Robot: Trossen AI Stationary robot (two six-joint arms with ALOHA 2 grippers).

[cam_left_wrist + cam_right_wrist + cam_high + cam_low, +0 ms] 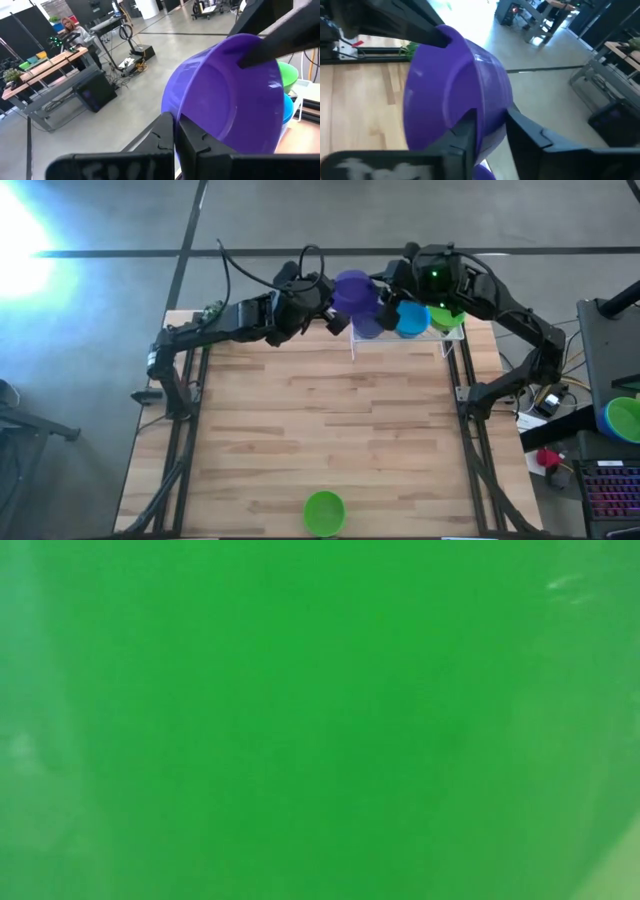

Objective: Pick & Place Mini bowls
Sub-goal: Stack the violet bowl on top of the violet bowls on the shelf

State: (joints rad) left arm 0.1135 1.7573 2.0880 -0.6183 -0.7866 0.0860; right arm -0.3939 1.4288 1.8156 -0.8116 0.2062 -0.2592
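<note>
The left pincer clenches one small round purple plastic bowl (352,290): the left pincer (335,318) pinches its rim and the right pincer (385,288) is still closing around it. A green plastic bowl (324,512) lies far away on the wooden desk (300,430); most bowls remain beside the pincers.

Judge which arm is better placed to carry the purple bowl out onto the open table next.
Hard to separate: the left grips it and the right is closing on it. The left gripper pinches and the right gripper is closing around the purple bowl's rim above the white rack. Slightly left, since the right arm reaches across the racked bowls.
</note>
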